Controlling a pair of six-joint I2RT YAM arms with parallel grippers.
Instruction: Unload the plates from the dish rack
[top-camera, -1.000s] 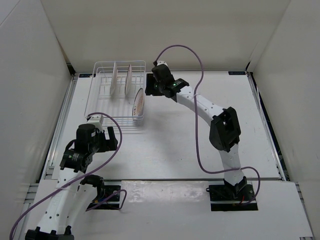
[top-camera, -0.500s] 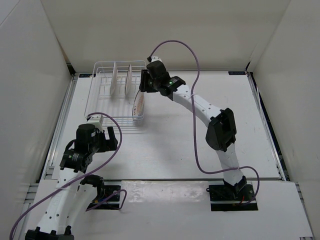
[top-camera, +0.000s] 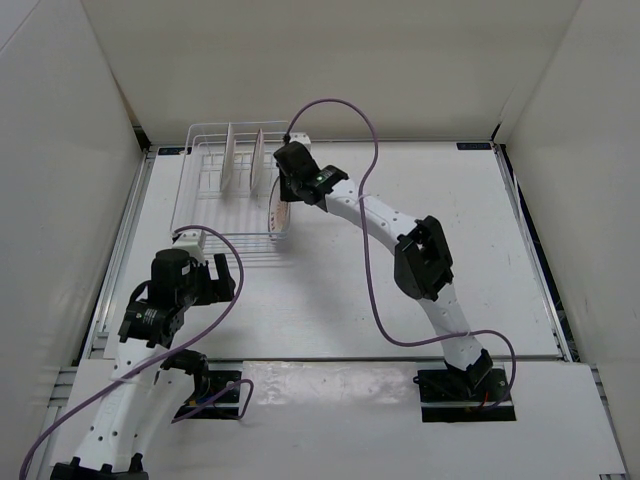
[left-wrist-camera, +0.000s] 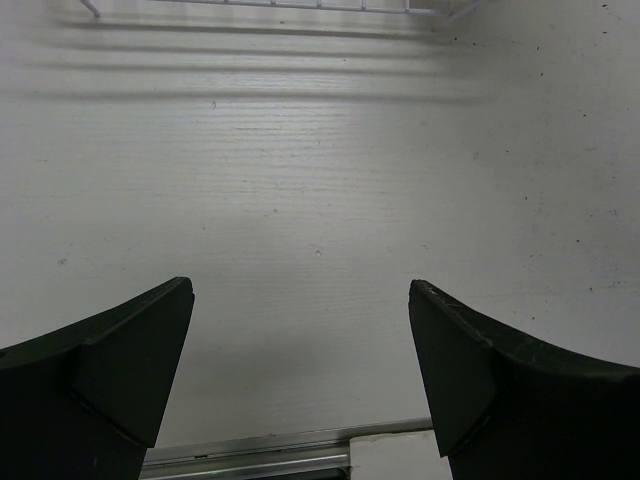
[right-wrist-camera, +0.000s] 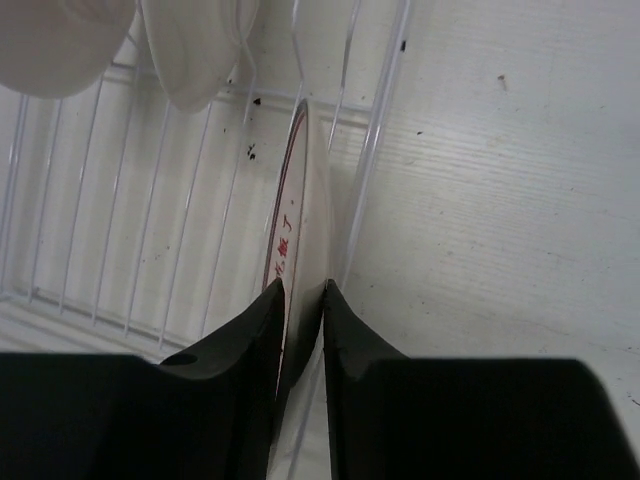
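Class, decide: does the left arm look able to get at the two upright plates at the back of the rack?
Probably yes: the left gripper hangs open near the dish rack, and the right gripper, pinching the third plate, leaves the two upright plates unblocked.

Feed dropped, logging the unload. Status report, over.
Left tool open over white tabletop. Right tool shut on red-lettered white round plate, edge-on in white wire dish rack. Two other white plates upright alongside. Nothing blocking.
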